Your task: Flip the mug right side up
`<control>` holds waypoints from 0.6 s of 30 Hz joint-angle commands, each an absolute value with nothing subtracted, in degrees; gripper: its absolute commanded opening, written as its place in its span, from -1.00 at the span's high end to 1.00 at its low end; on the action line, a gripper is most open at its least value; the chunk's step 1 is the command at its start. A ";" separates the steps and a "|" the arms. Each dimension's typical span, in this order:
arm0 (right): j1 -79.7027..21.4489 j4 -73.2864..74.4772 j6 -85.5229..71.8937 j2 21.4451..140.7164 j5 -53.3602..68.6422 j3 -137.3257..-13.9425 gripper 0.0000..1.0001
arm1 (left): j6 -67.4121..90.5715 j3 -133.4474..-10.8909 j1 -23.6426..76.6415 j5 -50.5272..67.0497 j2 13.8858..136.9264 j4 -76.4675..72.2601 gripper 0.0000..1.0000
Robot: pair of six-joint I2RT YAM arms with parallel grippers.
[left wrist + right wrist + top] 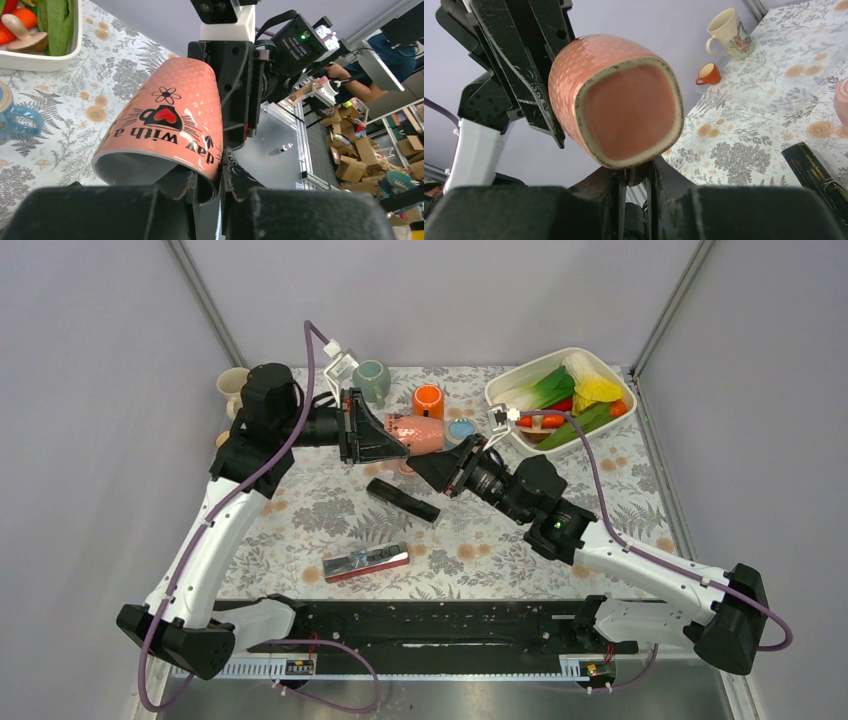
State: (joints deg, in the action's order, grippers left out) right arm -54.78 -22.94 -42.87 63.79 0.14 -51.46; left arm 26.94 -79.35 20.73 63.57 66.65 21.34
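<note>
the pink mug (420,433) was held sideways above the far worktop (480,540), its rim clamped in the left pincer (215,176). the right pincer (634,176) was nearly together under the base, grip not discernible. the re-grip step was judged in hand; next, the mouth needed turning upward.

The pink mug (420,432) lies sideways in the air, with the left gripper (392,437) and the right gripper (446,454) touching its two ends.
</note>
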 commanded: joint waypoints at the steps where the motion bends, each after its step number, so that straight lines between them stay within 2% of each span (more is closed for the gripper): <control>1: -55.64 -20.79 -39.82 64.22 -1.68 -54.30 0.07 | 19.39 -83.40 20.61 56.91 67.96 29.75 1.00; 3: -55.65 -15.93 -38.55 64.32 -3.98 -54.71 -0.67 | 10.65 -85.27 20.39 47.65 67.75 36.18 1.00; 4: -55.64 -13.96 -38.47 64.30 -5.48 -54.56 -0.95 | 5.81 -85.83 20.39 41.71 67.37 38.02 1.00; 10: -55.70 -8.32 -36.99 63.72 -9.28 -53.84 -0.99 | -18.22 -83.60 19.61 10.60 65.36 39.35 1.00; 18: -55.70 -1.13 -32.15 61.38 -12.88 -53.06 -0.99 | -36.35 -92.06 5.78 10.41 83.47 51.33 1.00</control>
State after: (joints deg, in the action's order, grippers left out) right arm -55.40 -3.60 -35.62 64.01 -9.06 -52.49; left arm -23.64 -87.13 11.09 16.25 75.72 48.21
